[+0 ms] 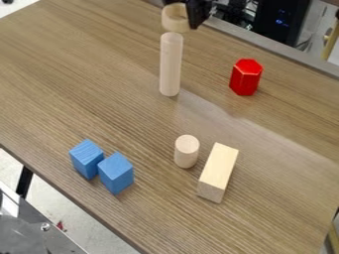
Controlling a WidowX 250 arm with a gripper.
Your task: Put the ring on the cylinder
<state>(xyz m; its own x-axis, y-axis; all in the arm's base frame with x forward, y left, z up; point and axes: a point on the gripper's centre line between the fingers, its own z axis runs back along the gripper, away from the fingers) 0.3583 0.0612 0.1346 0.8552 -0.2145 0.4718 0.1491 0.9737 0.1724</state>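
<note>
From here I see the claw gripping the ring in the air, just beyond the upright tall cylinder's top end as I look, though I can't tell whether a straight drop would thread it or it needs centring first.

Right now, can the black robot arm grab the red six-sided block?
Probably not right now: its black gripper seems to be holding the pale wooden ring. With that put down, likely yes, as nothing stands between the gripper and the red six-sided block.
</note>
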